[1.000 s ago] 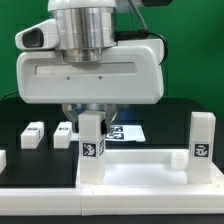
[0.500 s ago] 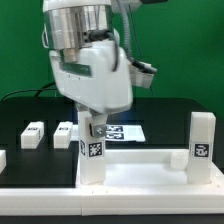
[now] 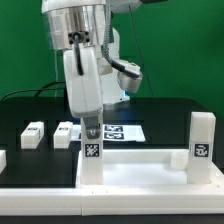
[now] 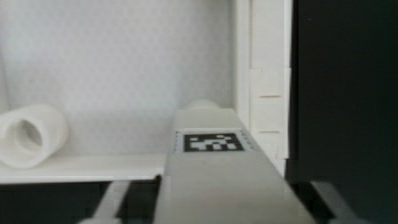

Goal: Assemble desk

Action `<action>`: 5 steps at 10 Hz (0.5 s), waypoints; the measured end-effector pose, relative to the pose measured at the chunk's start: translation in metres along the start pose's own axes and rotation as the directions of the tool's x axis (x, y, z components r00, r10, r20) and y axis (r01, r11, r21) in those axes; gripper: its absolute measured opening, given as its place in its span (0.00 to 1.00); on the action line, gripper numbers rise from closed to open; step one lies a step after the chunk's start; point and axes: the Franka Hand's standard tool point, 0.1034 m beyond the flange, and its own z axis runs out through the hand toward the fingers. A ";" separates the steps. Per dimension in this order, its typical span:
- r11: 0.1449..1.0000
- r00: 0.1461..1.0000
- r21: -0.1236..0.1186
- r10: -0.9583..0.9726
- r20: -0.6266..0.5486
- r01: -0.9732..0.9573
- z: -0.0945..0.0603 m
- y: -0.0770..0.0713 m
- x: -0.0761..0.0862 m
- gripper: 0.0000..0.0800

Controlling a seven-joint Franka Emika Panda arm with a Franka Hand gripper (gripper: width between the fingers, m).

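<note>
Desk top [image 3: 135,172] lies flat at the front of the black surface [image 3: 170,112], rim up. Left leg [image 3: 92,152] stands upright in the corner on the exterior view's left, tag toward the camera. Right leg [image 3: 203,140] stands upright at the opposite corner. First loose leg [image 3: 33,134] and second loose leg [image 3: 66,132] lie on the surface behind and to the left. Marker board [image 3: 128,132] lies flat behind the left leg.

Key relation: the left leg is directly under the tool [image 3: 92,126], its long axis vertical and in line with the wrist. The wrist view looks down the leg's length; an empty socket [image 4: 22,135] sits off to one side. Jaws straddle the leg's top. Whether they clamp it or stand just clear, cannot tell.

The arm points straight down, hand edge-on to the exterior camera. Any coming move likely has to keep to that vertical line.
</note>
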 end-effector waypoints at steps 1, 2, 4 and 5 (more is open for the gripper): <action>0.984 0.984 -0.006 -0.179 -0.011 0.179 -0.001 0.001 0.000 0.69; 0.932 0.932 -0.006 -0.363 -0.014 0.363 -0.001 0.000 0.002 0.69; 0.718 0.718 -0.012 -0.696 -0.007 0.696 0.001 0.000 -0.001 0.80; 0.697 0.697 -0.013 -0.717 -0.007 0.717 0.001 0.000 -0.001 0.80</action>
